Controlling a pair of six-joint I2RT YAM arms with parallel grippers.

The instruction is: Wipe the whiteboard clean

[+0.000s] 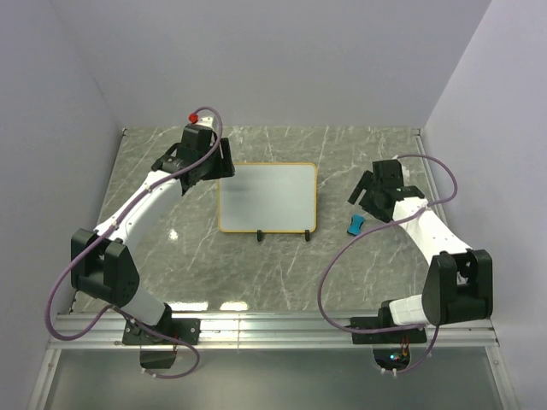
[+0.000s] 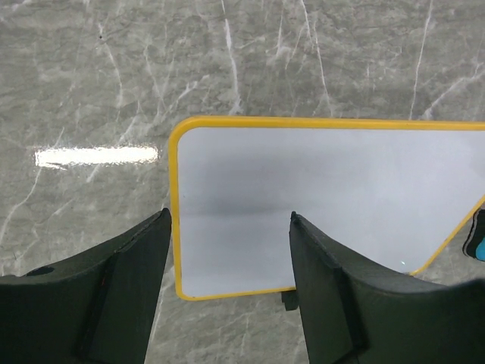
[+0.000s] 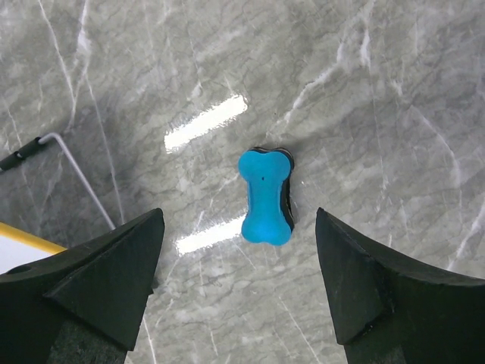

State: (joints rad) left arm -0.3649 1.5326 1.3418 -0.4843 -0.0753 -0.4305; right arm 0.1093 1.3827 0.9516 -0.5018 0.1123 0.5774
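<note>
The whiteboard [image 1: 267, 197], white with an orange-tan frame and two black feet, stands propped up at the table's middle. Its surface looks blank, with only a faint grey smudge, in the left wrist view [image 2: 318, 205]. My left gripper [image 1: 224, 161] is open and empty, hovering over the board's far left corner [image 2: 229, 216]. A small blue bone-shaped eraser [image 1: 355, 225] lies on the marble to the right of the board. My right gripper [image 1: 362, 190] is open and empty just above it; the eraser [image 3: 266, 196] lies ahead of and between the spread fingers [image 3: 239, 214].
A red object [image 1: 194, 116] sits at the back left behind the left wrist. Grey walls close in the table at back and sides. A metal rail [image 1: 273, 328] runs along the near edge. A thin white wire-like rod with a black tip [image 3: 76, 171] shows beside the board's frame.
</note>
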